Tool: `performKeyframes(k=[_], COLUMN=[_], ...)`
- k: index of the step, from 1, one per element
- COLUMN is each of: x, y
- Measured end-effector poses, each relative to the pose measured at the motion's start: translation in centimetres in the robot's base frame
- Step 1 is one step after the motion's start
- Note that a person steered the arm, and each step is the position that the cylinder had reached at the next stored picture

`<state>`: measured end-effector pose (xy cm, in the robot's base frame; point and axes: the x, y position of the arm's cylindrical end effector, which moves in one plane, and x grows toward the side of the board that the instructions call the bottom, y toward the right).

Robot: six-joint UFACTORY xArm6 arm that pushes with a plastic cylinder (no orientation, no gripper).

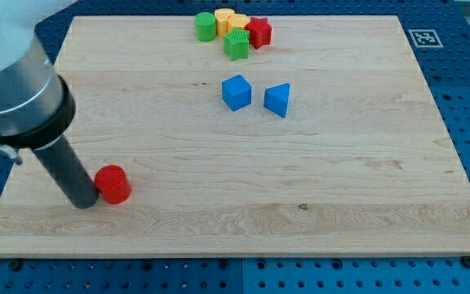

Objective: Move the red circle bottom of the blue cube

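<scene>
While the red circle [113, 184] is located at the lower left of the frame, my tip [83, 203] is pressed against its left side; nothing is gripped. The blue cube [236, 92] is positioned well apart, upper centre. Nearly all displacement is judged outstanding.

My tip [86, 203] is sitting at the view's lower left, touching the red circle [113, 184] on its left. The blue cube [236, 92] is lying well apart toward the view's upper centre, with the blue triangle [277, 100] just beside it on the right.
</scene>
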<state>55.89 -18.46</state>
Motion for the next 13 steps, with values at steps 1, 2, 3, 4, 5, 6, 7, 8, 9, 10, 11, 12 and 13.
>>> performKeyframes(k=[1,2,3,4,5,6,7,8,9,10,11,12,13], x=[-0.6,-1.6,-2.4,-3.1,-4.0,-5.6,-7.5,-7.8,-7.5,-6.0,-5.6,-5.6,-5.6], y=[1.9,4.3,7.3,10.6,14.3,18.0,19.9,20.4,21.6,21.6,20.2,17.5,17.0])
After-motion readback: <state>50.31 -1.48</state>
